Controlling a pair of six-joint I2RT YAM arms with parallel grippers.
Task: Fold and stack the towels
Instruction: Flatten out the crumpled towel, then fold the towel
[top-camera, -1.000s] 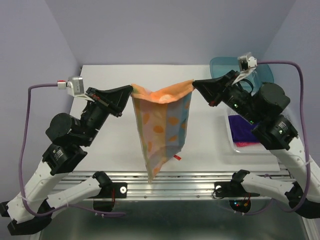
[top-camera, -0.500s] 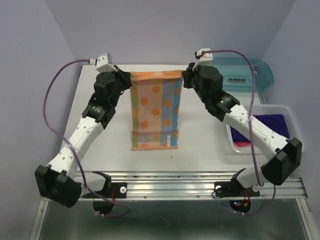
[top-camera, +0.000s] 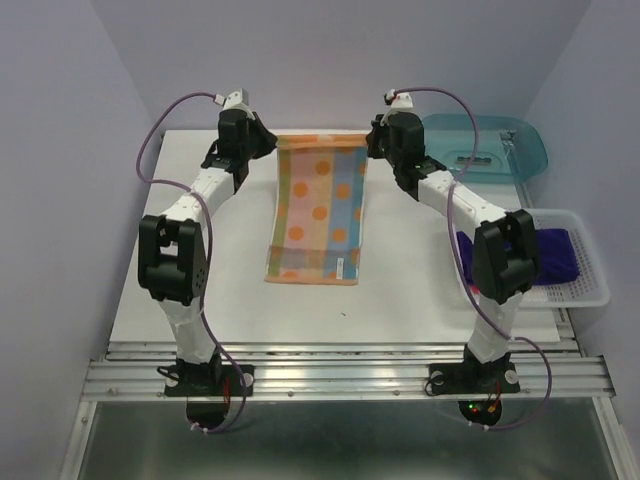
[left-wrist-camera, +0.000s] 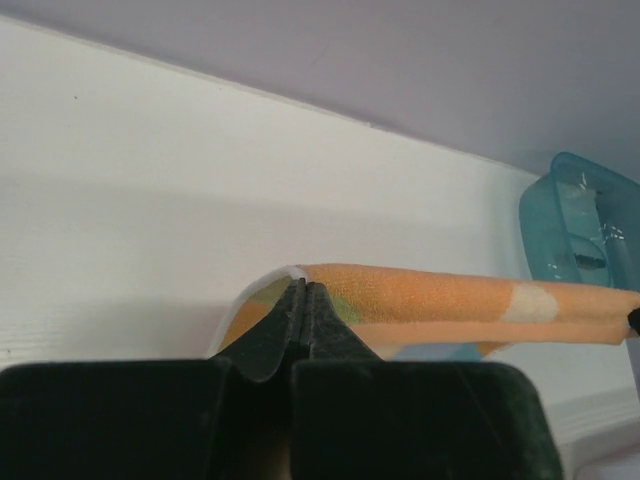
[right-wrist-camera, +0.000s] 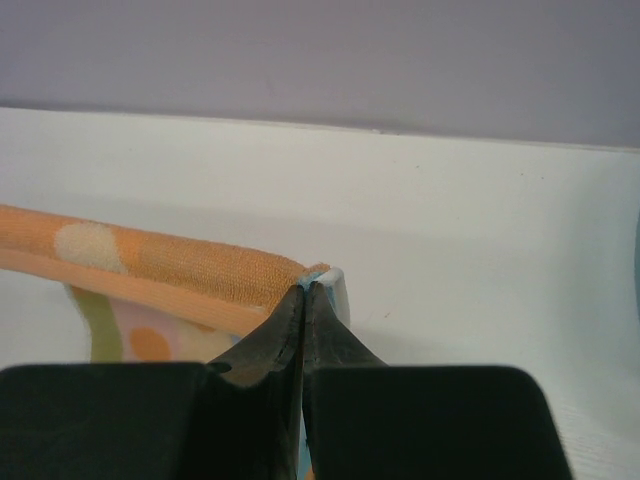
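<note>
Two arms reach toward the far side of the desk (top-camera: 400, 300) in the top view. The left tool (top-camera: 268, 146) and right tool (top-camera: 371, 144) each grip a far corner of the orange dotted towel (top-camera: 318, 205), whose near end lies flat on the desk. The purple towel (top-camera: 556, 250) sits in a white basket (top-camera: 587, 297) at right, near a teal tub (top-camera: 480, 135).

Left wrist view: the left tool (left-wrist-camera: 303, 288) is clenched on the orange dotted towel (left-wrist-camera: 450, 300).

Right wrist view: the right tool (right-wrist-camera: 303, 288) is clamped on its other corner (right-wrist-camera: 180, 262).
</note>
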